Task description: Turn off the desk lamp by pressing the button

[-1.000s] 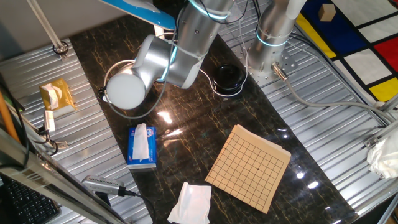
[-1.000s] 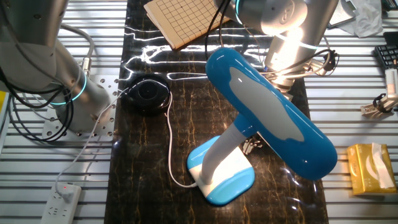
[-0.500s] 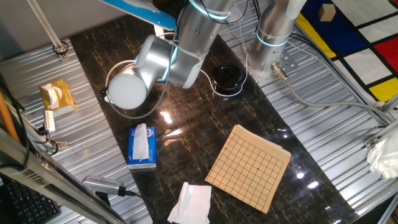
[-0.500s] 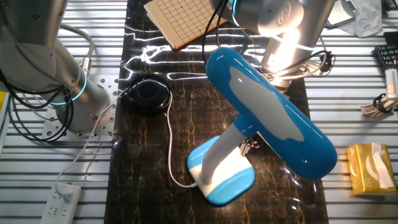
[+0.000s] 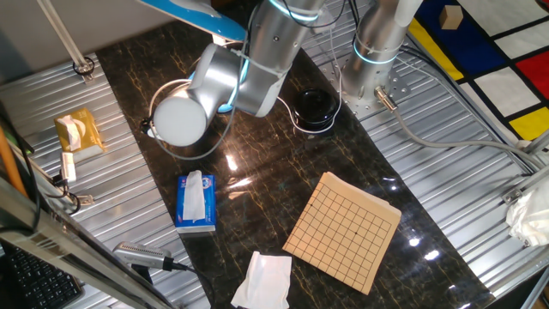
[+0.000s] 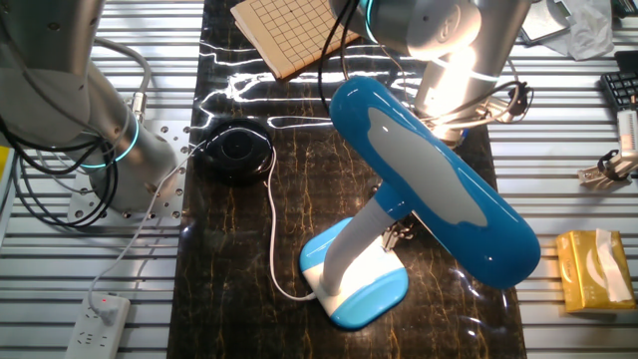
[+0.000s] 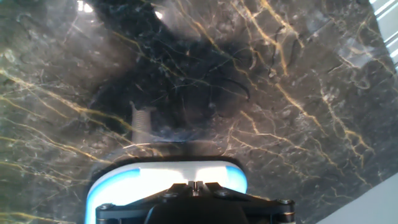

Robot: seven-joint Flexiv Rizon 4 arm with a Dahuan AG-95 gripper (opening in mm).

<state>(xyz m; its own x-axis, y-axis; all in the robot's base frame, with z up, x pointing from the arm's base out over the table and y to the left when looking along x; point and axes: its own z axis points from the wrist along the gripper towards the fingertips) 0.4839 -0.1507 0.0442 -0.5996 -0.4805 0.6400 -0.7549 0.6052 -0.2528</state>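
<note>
You are looking at the dark marble table [image 6: 249, 229] carrying everything; the silver arm [image 5: 249, 64] is reaching down over its far end. The desk lamp [image 6: 429, 184] is standing near the table's edge, its blue head [image 6: 439, 189] tilting above its base [image 6: 364, 289]. In the hand view the gripper [image 7: 196, 184] is sitting right by the base [image 7: 168, 174], fingertips pressing together

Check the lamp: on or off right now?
On, it seems. Bright light glares beneath the lamp head onto the arm behind it; its reflections glint off the tabletop.
</note>
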